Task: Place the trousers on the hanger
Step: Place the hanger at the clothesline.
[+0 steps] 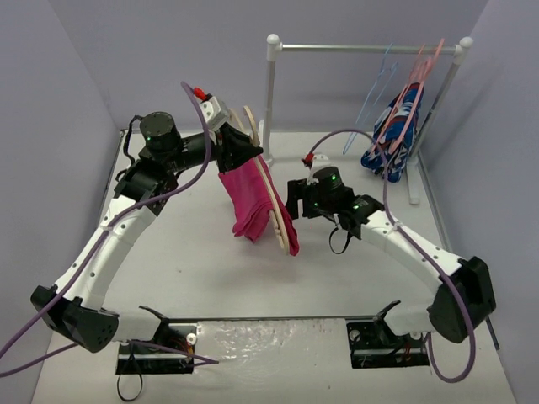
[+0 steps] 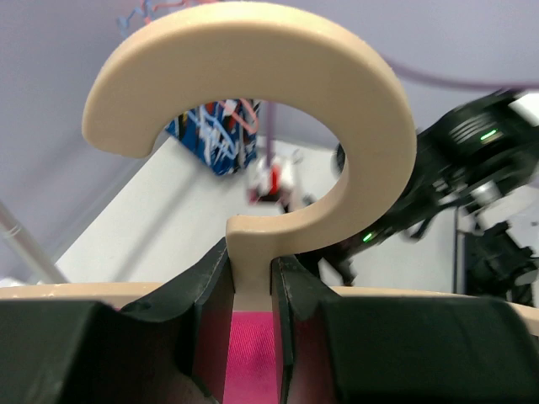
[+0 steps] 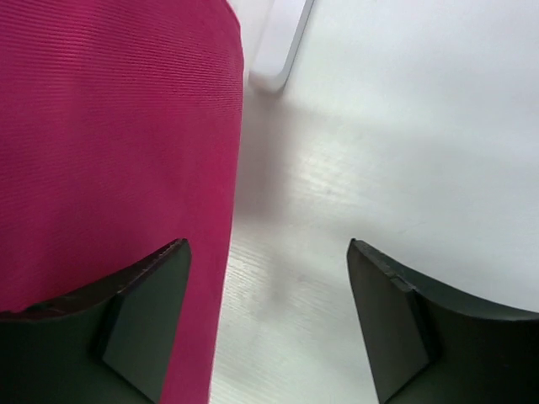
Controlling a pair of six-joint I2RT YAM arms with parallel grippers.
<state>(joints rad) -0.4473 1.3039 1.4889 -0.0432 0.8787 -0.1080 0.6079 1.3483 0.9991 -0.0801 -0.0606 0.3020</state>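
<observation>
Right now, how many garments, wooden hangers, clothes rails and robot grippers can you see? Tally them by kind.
Garments: 2, the trousers and the blue patterned garment
Wooden hangers: 1, the hanger
Clothes rails: 1, the clothes rail
Grippers: 2, the left gripper and the right gripper
Total: 6

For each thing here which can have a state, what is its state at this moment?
hanger: held up by its neck, tilted.
trousers: draped over the hanger, hanging down.
left gripper: jaws shut on the hanger.
right gripper: jaws open, empty, beside the trousers.
blue patterned garment: hanging from the rack.
</observation>
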